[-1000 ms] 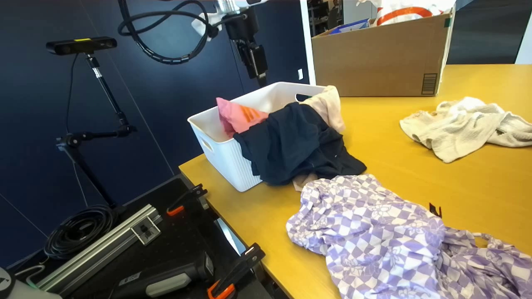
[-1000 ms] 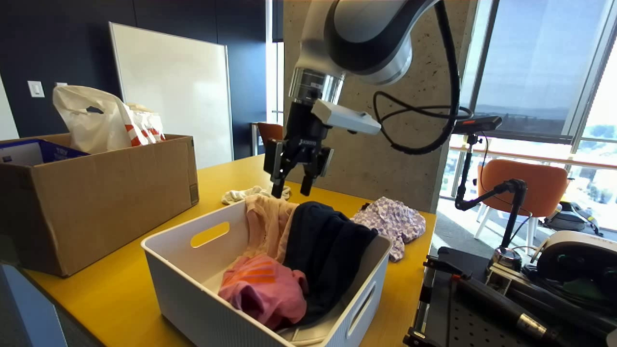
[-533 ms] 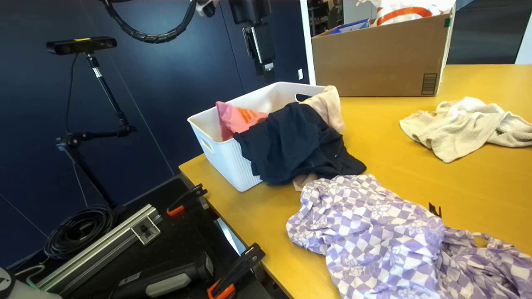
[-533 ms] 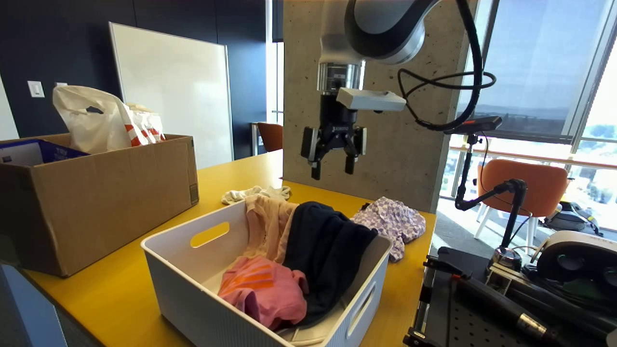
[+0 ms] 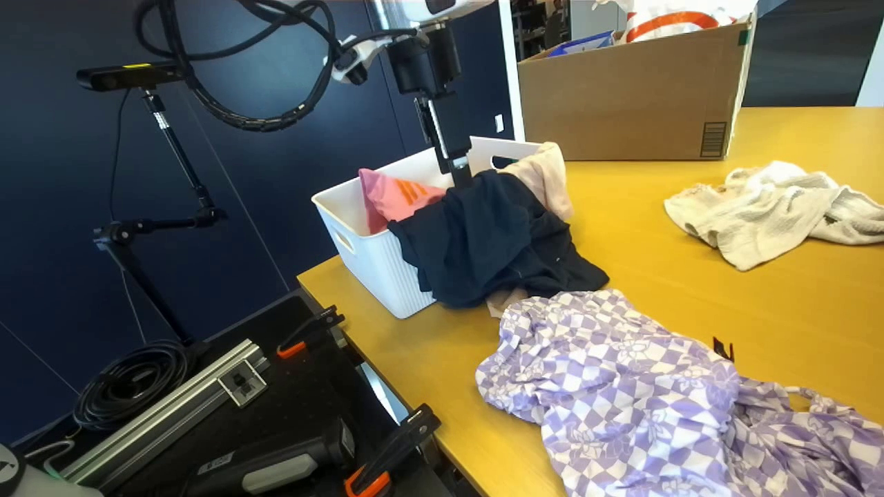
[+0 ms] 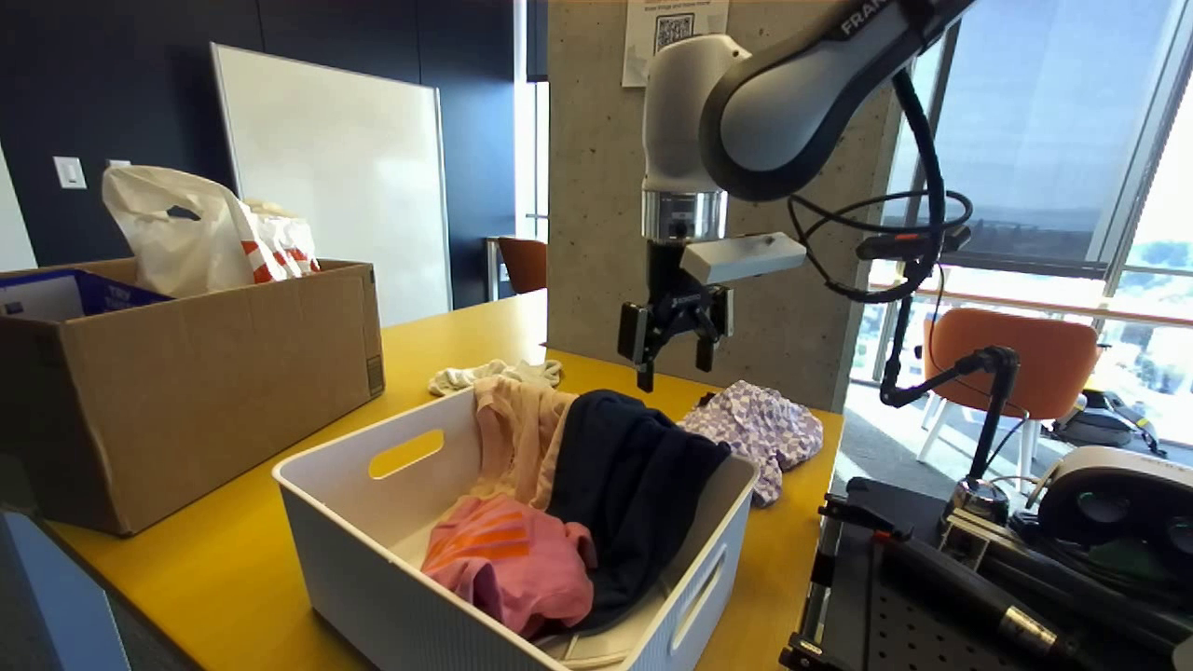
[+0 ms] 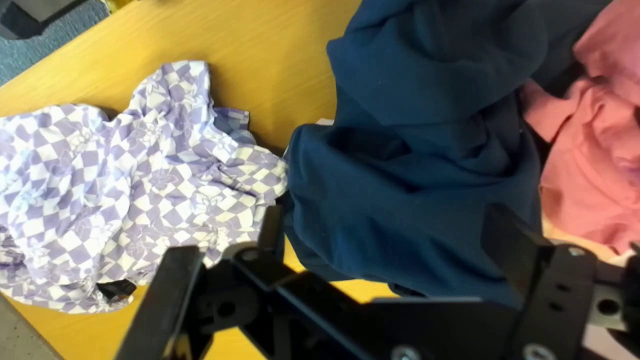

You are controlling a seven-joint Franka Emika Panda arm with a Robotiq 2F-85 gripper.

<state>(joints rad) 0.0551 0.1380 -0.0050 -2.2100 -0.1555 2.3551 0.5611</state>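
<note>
1. A yellow tabletop [image 5: 621,241] is supporting a white plastic basket [image 6: 354,578].
2. A navy cloth garment [image 5: 483,235] is running lengthwise from inside the basket out over its rim.
3. Near that rim, a black two-fingered gripper [image 6: 676,373] is hovering, jaws spread.

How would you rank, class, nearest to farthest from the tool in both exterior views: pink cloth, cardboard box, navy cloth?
1. Navy cloth: below the tool, partly inside the basket.
2. Pink cloth: inside the basket.
3. Cardboard box: standing apart on the table.
</note>
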